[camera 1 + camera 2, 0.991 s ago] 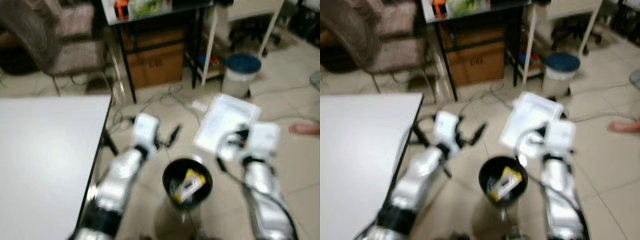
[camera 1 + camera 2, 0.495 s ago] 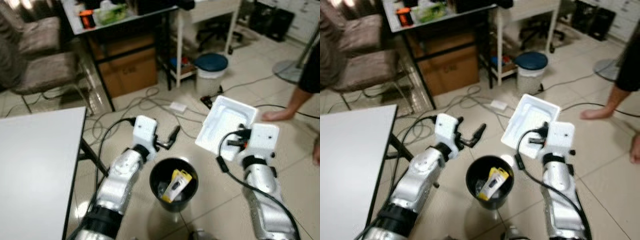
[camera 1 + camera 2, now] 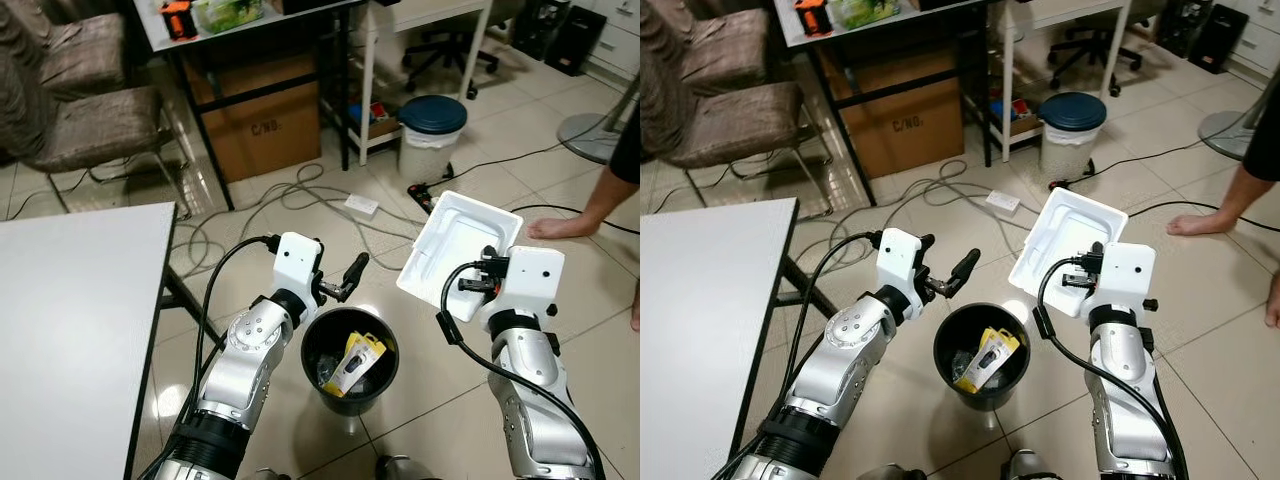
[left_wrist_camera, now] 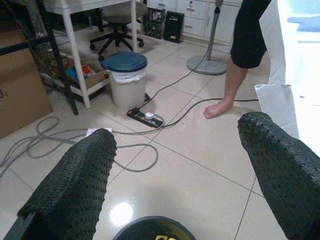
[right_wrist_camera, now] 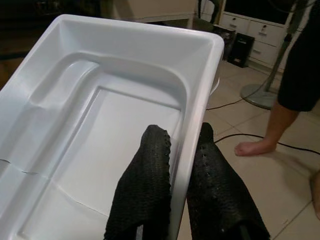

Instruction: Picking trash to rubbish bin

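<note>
The cardboard box (image 3: 262, 118) under the black table bears short dark lettering, seemingly "C/NO."

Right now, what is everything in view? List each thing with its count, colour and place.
Rubbish bin: one, black, on the floor between the arms.
Packet: one, yellow, inside the rubbish bin.
Tray: one, white, pinched by its rim.
Lidded bin: one, white with blue lid, by the white desk.
Cardboard box: one, brown, under the black table.
Table: one, white, on the left.
Chairs: two, grey-brown, far left.
Cables: several, on the floor.
Person's leg: one, at right.
Left gripper: open, above the rubbish bin.
Right gripper: shut on the tray.
</note>
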Tool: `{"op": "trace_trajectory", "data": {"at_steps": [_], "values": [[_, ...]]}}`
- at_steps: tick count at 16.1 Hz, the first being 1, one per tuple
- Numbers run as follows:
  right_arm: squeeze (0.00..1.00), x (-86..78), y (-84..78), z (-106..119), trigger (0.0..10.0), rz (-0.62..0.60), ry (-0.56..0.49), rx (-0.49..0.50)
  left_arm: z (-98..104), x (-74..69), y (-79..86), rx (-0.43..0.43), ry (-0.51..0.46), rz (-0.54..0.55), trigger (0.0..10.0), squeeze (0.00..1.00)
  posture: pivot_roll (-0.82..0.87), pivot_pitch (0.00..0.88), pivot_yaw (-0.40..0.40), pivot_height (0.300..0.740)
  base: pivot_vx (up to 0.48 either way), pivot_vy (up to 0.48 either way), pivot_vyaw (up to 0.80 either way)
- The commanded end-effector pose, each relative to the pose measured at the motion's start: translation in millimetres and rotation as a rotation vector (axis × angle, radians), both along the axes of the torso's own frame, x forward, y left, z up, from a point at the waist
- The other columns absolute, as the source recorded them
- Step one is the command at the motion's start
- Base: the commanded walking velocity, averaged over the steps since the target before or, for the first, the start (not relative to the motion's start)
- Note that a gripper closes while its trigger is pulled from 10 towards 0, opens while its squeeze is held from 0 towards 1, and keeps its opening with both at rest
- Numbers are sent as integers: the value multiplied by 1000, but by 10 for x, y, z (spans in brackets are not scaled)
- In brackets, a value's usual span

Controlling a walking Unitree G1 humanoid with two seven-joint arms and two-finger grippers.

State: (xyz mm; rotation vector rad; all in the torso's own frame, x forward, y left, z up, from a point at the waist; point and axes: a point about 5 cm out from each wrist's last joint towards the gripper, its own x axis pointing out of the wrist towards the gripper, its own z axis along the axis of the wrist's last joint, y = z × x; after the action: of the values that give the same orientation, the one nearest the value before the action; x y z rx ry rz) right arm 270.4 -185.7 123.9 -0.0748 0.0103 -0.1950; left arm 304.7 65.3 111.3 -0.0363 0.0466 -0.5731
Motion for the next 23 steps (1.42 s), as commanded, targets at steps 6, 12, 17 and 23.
{"op": "trace_trajectory", "data": {"at_steps": [6,12,17,23], "values": [[0,1,63,-20,10000,10,4,-1,-13,-17,-3,17,10,-29,10000,0,-111,122,97,740,0,0,0],[0,-102,142,-100,10000,21,33,18,-63,-174,-21,21,21,-76,10000,0,-96,185,102,740,0,0,0],[0,-141,177,-144,10000,34,53,30,-95,-229,55,34,33,-74,10000,0,-78,225,107,740,0,0,0],[0,-159,272,-168,10000,52,63,45,-191,-310,138,67,67,-63,10000,0,-74,252,118,740,0,0,0]]}}
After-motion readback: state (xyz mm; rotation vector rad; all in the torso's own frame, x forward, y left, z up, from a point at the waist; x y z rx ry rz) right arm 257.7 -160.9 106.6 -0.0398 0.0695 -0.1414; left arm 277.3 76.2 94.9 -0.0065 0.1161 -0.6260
